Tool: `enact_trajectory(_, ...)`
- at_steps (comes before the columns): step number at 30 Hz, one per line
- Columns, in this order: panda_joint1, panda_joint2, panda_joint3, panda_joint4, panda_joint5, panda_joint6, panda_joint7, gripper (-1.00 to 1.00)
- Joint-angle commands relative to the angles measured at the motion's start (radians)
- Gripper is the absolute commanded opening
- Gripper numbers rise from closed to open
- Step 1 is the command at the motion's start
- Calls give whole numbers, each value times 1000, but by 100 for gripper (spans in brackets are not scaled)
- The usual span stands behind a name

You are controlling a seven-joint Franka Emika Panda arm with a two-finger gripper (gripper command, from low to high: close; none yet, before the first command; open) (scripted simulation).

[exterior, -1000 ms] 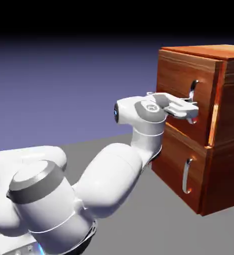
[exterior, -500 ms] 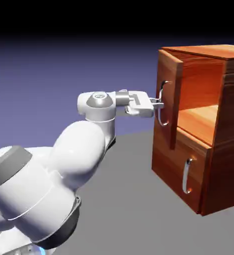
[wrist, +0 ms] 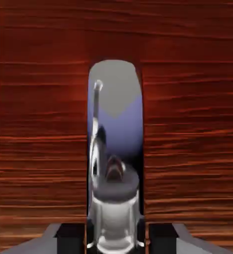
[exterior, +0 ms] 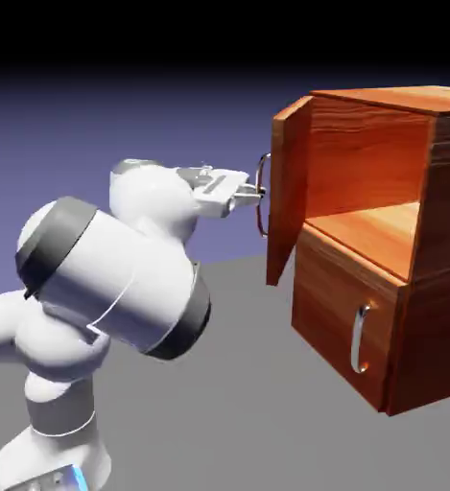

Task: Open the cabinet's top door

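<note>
My tool [exterior: 257, 195] is clamping the silver handle [exterior: 261, 197] of the top door [exterior: 288, 192], which is standing ajar from the cabinet [exterior: 401, 316].

The grey table [exterior: 238, 384] carries the cabinet [exterior: 401, 316] at the exterior view's right and the robot base [exterior: 46, 470] at lower left.

Rendered simulation scene, not a lived-in room. Flat grey table [exterior: 238, 384] without texture runs to a plain blue-violet backdrop [exterior: 123, 125] that fades to black at 12 o'clock. Smooth white arm [exterior: 113, 278] at 8 o'clock, uniform shading. Wood-grain cabinet [exterior: 430, 288] at 3 o'clock stands alone. Hand view filled by flat, repeating wood grain [wrist: 188, 124].
</note>
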Motion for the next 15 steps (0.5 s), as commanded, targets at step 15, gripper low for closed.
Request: enact_trajectory(15, 495, 500, -192, 422, 619, -311, 440, -100)
